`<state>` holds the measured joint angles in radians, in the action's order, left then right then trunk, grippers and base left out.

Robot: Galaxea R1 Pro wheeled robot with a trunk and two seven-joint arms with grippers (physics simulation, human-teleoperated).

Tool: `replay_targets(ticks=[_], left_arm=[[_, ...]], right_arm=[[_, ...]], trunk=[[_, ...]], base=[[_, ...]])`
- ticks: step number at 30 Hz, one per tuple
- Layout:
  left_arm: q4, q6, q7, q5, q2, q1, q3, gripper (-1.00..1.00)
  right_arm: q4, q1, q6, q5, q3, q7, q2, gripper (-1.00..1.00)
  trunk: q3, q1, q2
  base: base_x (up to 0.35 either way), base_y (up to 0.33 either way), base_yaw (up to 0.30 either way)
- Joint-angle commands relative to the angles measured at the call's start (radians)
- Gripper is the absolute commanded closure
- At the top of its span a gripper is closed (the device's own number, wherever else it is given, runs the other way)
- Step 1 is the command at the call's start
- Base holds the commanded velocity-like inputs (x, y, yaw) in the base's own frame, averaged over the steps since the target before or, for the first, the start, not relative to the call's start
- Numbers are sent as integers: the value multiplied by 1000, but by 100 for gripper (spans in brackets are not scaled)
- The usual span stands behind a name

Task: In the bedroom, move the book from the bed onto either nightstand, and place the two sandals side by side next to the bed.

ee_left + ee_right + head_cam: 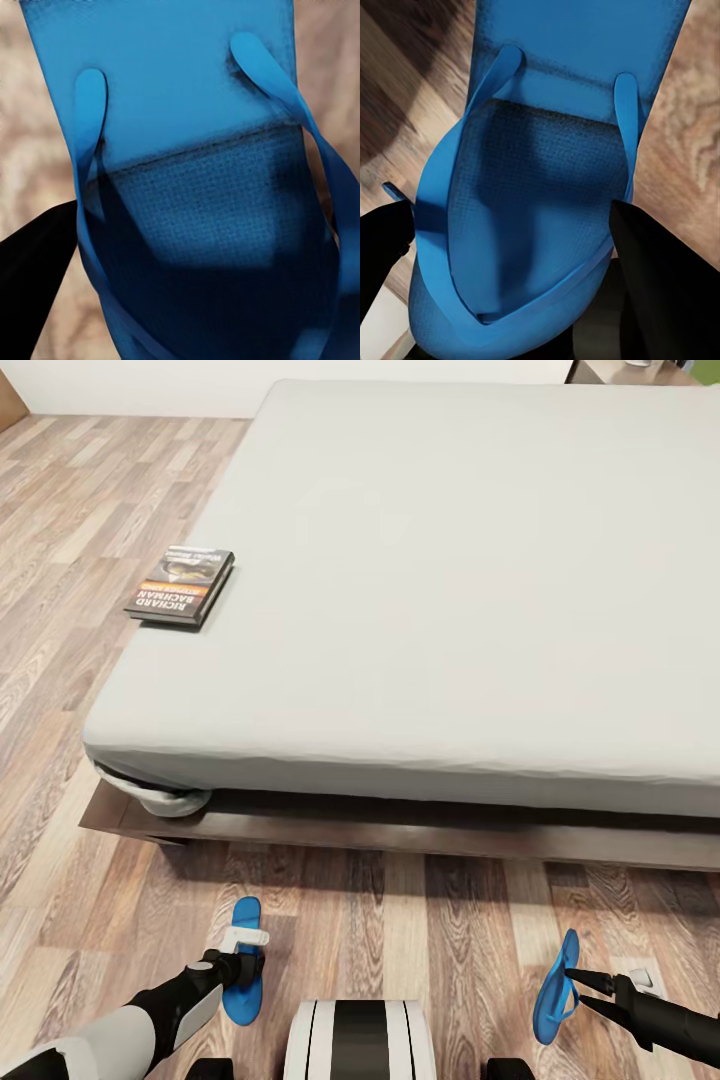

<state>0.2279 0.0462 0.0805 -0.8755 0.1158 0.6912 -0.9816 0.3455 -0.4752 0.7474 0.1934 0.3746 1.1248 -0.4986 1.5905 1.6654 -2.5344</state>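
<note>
Currently I log the book (181,586) flat on the bed (450,580), near the mattress's left edge. My left gripper (243,967) is clamped on one sandal (243,960), flat on the plank floor (400,920). My right gripper (578,990) clasps the other sandal (556,988), tilted on edge, well apart.

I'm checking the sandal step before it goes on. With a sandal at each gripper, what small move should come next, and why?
Probably carry the right sandal leftward toward the left sandal. The two lie far apart on the floor in front of the bed, and the right one stands tilted on its edge at the right gripper, whose fingers flank it. The left gripper is at the flat one.
</note>
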Motion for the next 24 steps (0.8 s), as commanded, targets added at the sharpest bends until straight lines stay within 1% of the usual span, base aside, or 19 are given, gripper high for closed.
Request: replay_targets(ticks=[1,3,6,9,21,24], left_arm=[[5,36,5,-24,2,-1,-22,100],[5,34,5,-24,2,-1,-23,100],[5,-6,6,-24,2,-1,-24,100],[5,-31,8,-25,2,-1,-24,100],[5,-34,8,-24,1,-1,-25,100],[5,-33,8,-24,1,-1,-24,100]], right_arm=[[0,0,6,1,2,1,0,100],[0,0,6,1,2,1,0,100],[0,0,6,1,2,2,0,100],[0,0,6,1,2,2,0,100],[0,0,6,1,3,2,0,100],[0,0,6,1,3,2,0,100]], trunk=[[1,1,0],[1,1,0],[1,1,0],[1,1,0],[1,1,0],[-11,-1,1]], base=[[0,0,0],[0,0,0],[0,0,0],[0,0,0],[0,0,0],[0,0,0]])
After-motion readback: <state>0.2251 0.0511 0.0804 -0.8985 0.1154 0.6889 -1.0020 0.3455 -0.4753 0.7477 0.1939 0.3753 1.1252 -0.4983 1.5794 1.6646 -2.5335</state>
